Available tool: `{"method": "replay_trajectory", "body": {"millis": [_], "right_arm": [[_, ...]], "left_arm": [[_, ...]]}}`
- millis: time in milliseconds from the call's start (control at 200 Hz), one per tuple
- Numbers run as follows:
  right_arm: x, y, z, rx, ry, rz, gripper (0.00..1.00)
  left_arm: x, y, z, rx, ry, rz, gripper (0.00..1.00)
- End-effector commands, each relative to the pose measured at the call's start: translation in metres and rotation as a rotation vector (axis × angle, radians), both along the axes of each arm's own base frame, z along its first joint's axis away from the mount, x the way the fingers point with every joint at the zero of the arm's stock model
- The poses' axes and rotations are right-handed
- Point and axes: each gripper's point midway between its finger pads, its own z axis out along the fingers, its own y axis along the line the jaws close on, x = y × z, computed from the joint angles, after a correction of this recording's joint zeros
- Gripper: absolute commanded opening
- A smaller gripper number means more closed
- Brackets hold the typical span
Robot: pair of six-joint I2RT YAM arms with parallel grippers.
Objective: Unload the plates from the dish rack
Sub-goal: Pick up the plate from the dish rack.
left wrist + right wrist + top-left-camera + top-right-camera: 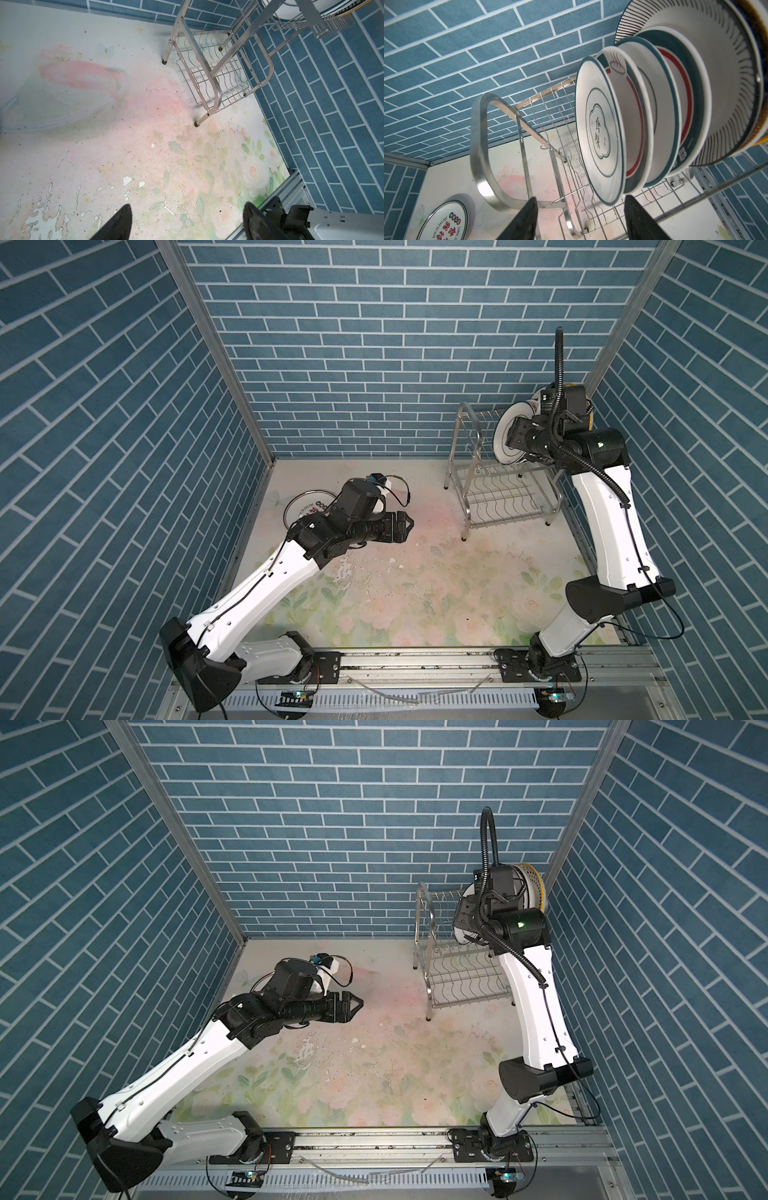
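Both hands apart, holding nothing: left hand [187, 205] over the flowery worktop [145, 145], right hand [579, 197] close by the front teal-rimmed plate [600, 128]. Row of plates [670, 93] on edge in the top tier of the dish rack [498, 491], right of centre in a top view; one red-lettered plate [304, 506] flat on the left.

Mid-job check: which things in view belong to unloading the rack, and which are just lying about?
Job: dish rack; plates in the rack; plate on the table; right hand, open by the rack; left hand, open, empty.
Lying about: white flakes on the floral table cover; clear strip by the front rail.
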Motion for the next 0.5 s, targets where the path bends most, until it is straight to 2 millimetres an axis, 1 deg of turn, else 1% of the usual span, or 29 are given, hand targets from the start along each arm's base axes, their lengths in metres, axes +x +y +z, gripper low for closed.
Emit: {"method": "replay_trajectory", "body": {"millis": [0, 155, 255, 495], "right_arm": [[0.001, -0.005, 0.01, 0.012, -0.032, -0.025, 0.66], [0.002, -0.007, 0.01, 0.001, -0.035, -0.028, 0.65], [0.006, -0.01, 0.007, -0.009, -0.027, -0.033, 0.65], [0.013, -0.014, 0.005, -0.025, -0.03, -0.044, 0.64]], "left_arm": [[0.001, -0.002, 0.009, -0.004, -0.03, -0.008, 0.84], [0.002, -0.001, 0.009, -0.001, -0.03, -0.005, 0.84], [0.002, -0.001, 0.01, -0.004, -0.032, -0.004, 0.84], [0.001, 0.001, 0.01, 0.003, -0.036, -0.002, 0.84]]}}
